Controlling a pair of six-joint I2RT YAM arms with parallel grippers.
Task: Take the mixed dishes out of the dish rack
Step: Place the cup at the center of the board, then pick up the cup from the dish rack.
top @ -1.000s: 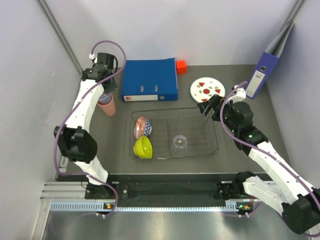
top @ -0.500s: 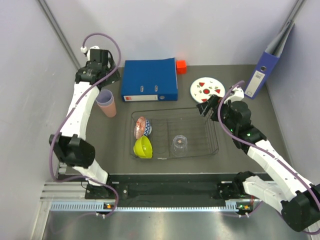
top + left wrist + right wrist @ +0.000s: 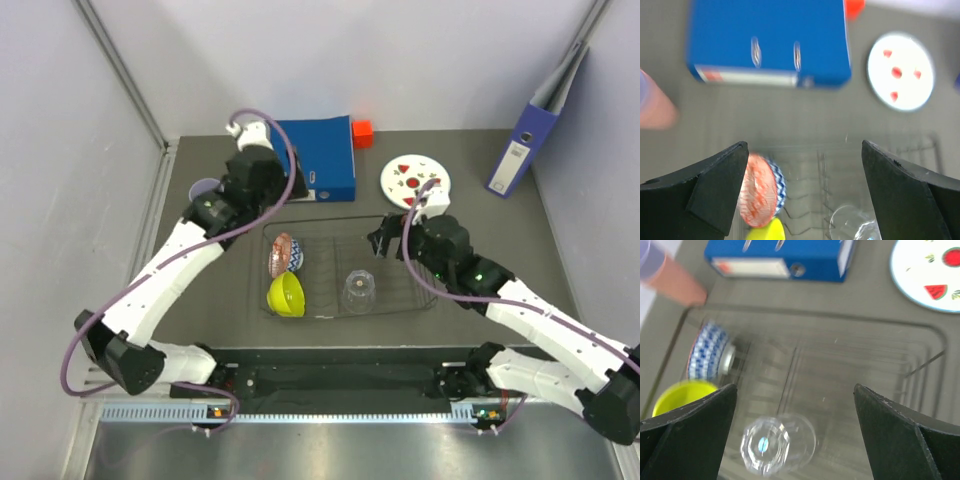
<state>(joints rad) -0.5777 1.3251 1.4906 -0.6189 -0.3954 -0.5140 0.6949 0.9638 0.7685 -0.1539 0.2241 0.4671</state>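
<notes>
The dark wire dish rack (image 3: 330, 220) holds a brown-blue patterned bowl (image 3: 284, 253) on its edge, a lime-yellow bowl (image 3: 286, 293) and a clear tumbler (image 3: 358, 290). The white plate (image 3: 415, 180) with red marks lies on the table behind the rack. Stacked lilac and salmon cups (image 3: 655, 107) stand on the table left of the rack. My left gripper (image 3: 804, 150) hangs open and empty above the rack's back-left part, near the patterned bowl (image 3: 759, 190). My right gripper (image 3: 795, 387) is open and empty above the rack, with the tumbler (image 3: 772, 442) below it.
A blue binder (image 3: 310, 160) lies flat behind the rack, with a small orange-red cube (image 3: 362, 132) at its right corner. A second blue binder (image 3: 525, 140) leans against the right wall. Grey walls close the table in on three sides.
My left gripper has opened, left the cups standing at the left and swung right toward the rack. My right gripper has moved left from the plate over the rack.
</notes>
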